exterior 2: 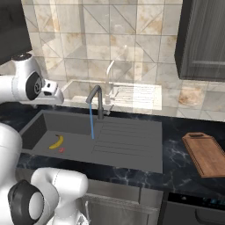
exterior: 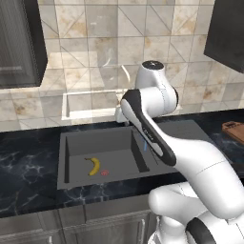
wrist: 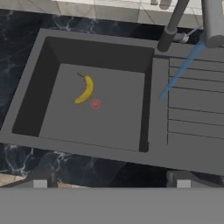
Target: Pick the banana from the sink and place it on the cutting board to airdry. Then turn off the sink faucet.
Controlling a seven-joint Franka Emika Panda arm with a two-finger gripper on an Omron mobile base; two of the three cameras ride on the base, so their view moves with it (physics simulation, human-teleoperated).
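Spread-apart tool (wrist: pixel 111 183) above dark tabletop (wrist: pixel 17 26), banana (wrist: pixel 85 89) on sink (wrist: pixel 100 52) floor, red drain ring (wrist: pixel 95 103) at its four o'clock, sink faucet (wrist: pixel 171 26) running

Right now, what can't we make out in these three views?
- Cutting board: cut off by the right edge in the left base view.
- Sink faucet: top of the stem cut off by the upper edge in the hand view.
- Sink: its right part hidden behind the arm in the left base view.
- Banana: too small in the right base view to read its surface.
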